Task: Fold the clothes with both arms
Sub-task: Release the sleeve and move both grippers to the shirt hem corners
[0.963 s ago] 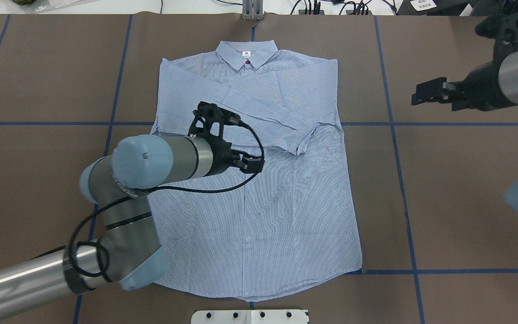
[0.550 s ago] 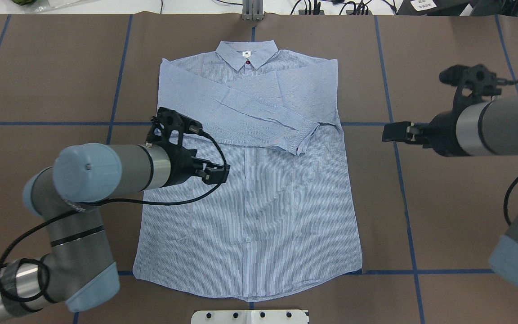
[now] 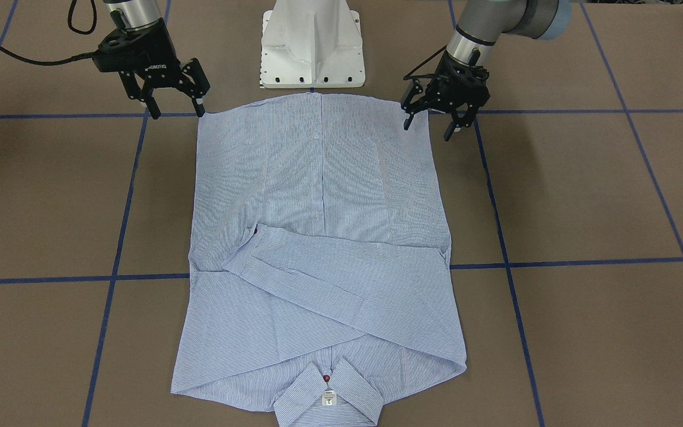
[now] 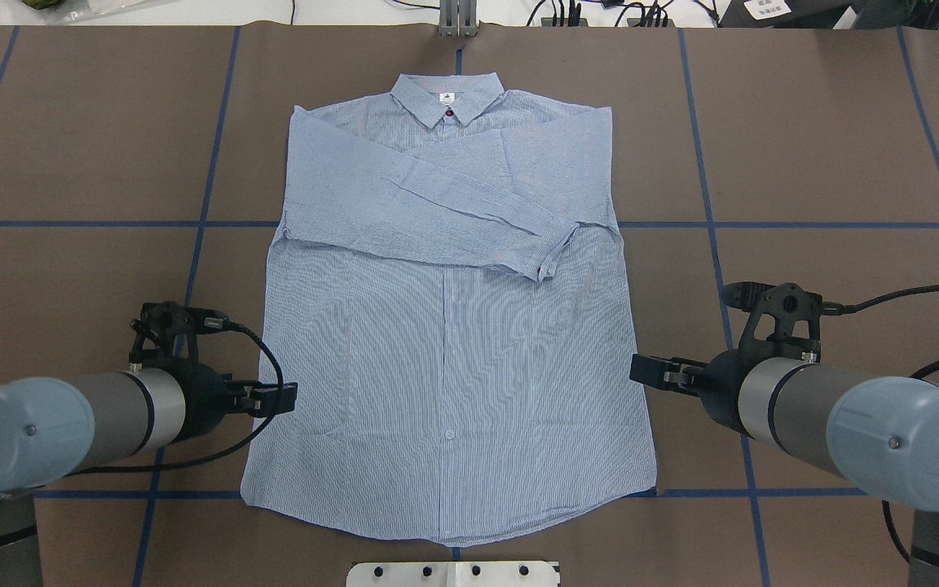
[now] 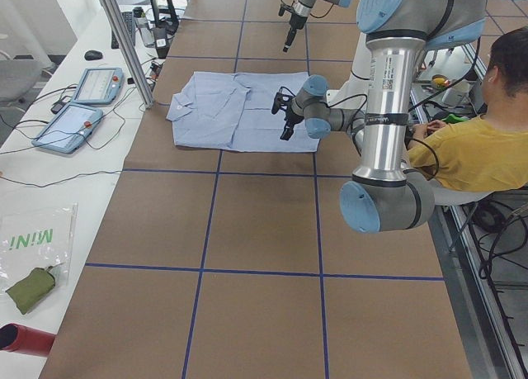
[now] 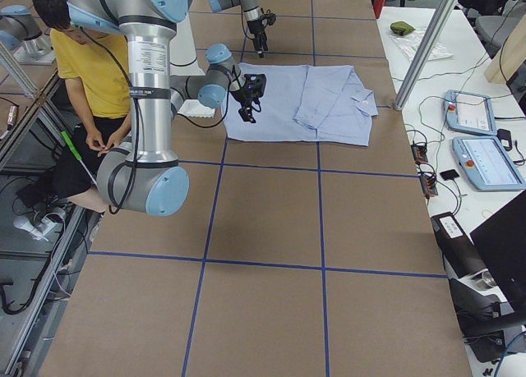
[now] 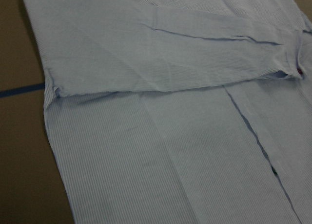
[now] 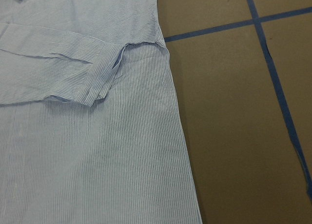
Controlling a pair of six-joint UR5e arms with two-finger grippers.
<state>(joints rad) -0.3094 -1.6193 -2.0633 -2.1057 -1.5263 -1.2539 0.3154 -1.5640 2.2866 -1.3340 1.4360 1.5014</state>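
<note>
On the table (image 4: 828,122) the shirt (image 4: 445,350) lies flat, face up, collar (image 4: 447,94) away from the robot, both sleeves (image 4: 437,204) crossed over the chest. In the last second the left arm (image 4: 70,424) has drawn back from the shirt's middle, and the right arm (image 4: 844,416) has swung in from the far side. They now flank the lower body near the hem. The left gripper (image 3: 429,127) and right gripper (image 3: 174,111) both hang with fingers spread, holding nothing. The sleeve fold looks done, and a two-handed lift of the hem toward the collar is likely next.
</note>
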